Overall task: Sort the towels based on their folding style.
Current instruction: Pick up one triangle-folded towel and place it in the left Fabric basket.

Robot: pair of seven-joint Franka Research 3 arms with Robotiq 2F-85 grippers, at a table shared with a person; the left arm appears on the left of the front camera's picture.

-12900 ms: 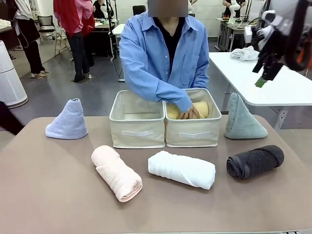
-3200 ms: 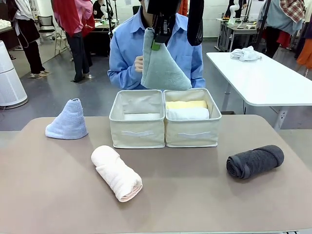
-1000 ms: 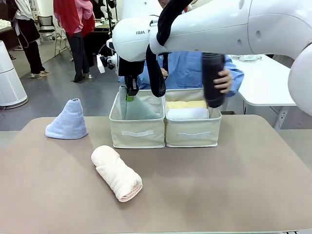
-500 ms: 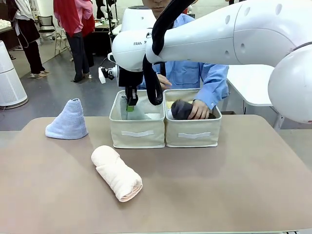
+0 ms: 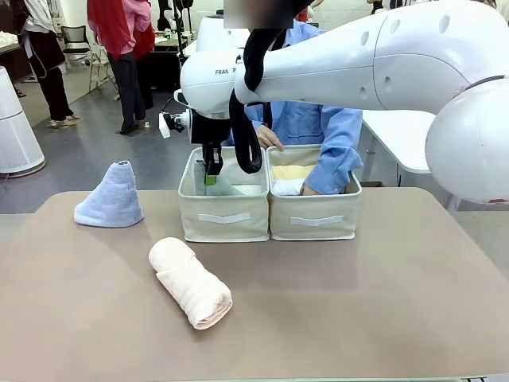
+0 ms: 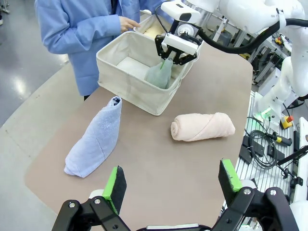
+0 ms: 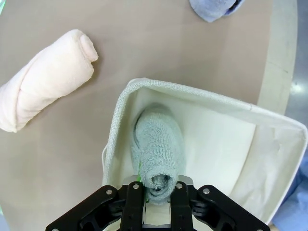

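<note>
Right gripper (image 7: 156,186) clamped on tip of grey-green cone towel (image 7: 156,139), inside left bin (image 5: 224,216) at far edge of worktop (image 5: 413,302). Left gripper (image 6: 171,180) fully open, empty.

Grey-green cone (image 7: 156,144) in left bin (image 5: 224,216), lavender cone (image 5: 111,199), pink roll (image 5: 191,284) on table (image 5: 358,302)

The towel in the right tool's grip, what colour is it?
The towel is pale grey-green, best seen in the right wrist view.

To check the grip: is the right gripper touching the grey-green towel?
Touching. The right wrist view shows the right gripper pinching the tip of the grey-green towel.
</note>
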